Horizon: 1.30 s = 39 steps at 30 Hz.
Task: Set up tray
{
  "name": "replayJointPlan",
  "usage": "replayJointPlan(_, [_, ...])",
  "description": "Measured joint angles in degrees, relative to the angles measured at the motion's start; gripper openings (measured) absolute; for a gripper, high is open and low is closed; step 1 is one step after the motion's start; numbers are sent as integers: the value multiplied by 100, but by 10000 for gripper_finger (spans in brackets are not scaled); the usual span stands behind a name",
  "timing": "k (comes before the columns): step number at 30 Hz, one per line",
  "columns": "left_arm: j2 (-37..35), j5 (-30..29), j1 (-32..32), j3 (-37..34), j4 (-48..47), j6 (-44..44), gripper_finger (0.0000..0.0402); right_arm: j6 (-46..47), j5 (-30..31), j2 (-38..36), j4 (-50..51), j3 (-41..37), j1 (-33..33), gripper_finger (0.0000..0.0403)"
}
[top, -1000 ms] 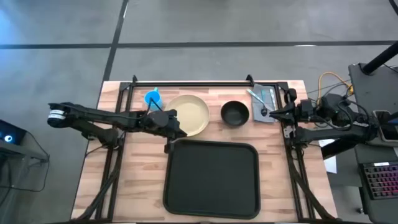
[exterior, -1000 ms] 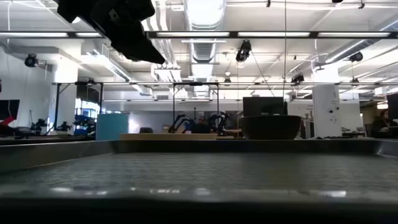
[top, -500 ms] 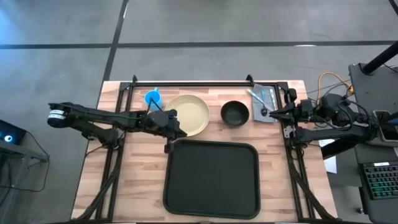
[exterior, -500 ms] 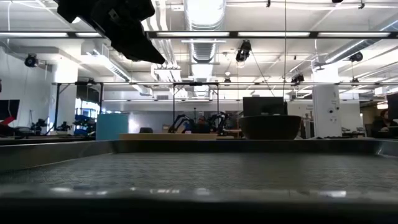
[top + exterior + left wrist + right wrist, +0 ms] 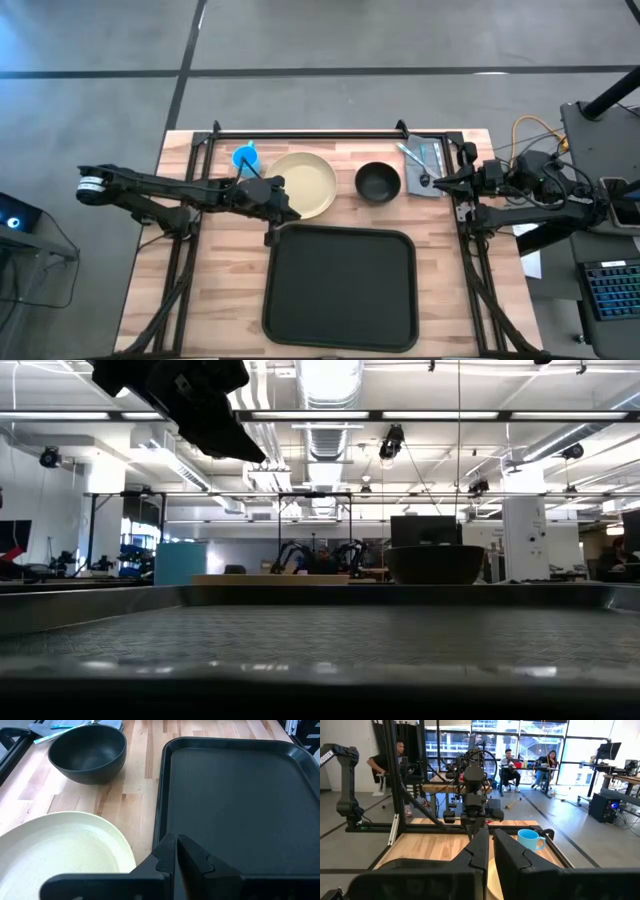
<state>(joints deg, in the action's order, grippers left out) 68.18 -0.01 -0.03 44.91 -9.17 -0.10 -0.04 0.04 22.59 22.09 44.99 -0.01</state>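
Note:
The black tray lies flat at the table's near middle and fills the foreground of the low view. Beyond its far edge stand a cream plate, a black bowl and a blue mug. A grey napkin with cutlery on it lies at the far right. My left gripper is shut and hovers over the tray's far rim, beside the plate. My right gripper is shut and hangs high over the napkin's right edge.
A black frame bar runs along the table's far edge, with struts down both sides. Bare wood flanks the tray on the left and right. People sit in the room beyond the table.

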Motion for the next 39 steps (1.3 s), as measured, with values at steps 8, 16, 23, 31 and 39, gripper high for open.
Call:
replayJointPlan(8, [0,0,0,0,2,0,0,1,-1,2,0,0,-1,18])
replayJointPlan(16, [0,0,0,0,2,-2,0,0,1,0,0,0,-1,18])
replayJointPlan(23, [0,0,0,0,0,-1,0,-1,-1,2,0,0,-2,18])
replayJointPlan(31, [0,0,1,0,0,-1,0,2,-1,1,0,0,-1,18])
replayJointPlan(39, [0,0,1,1,1,0,0,633,-1,14,-73,0,-2,18])
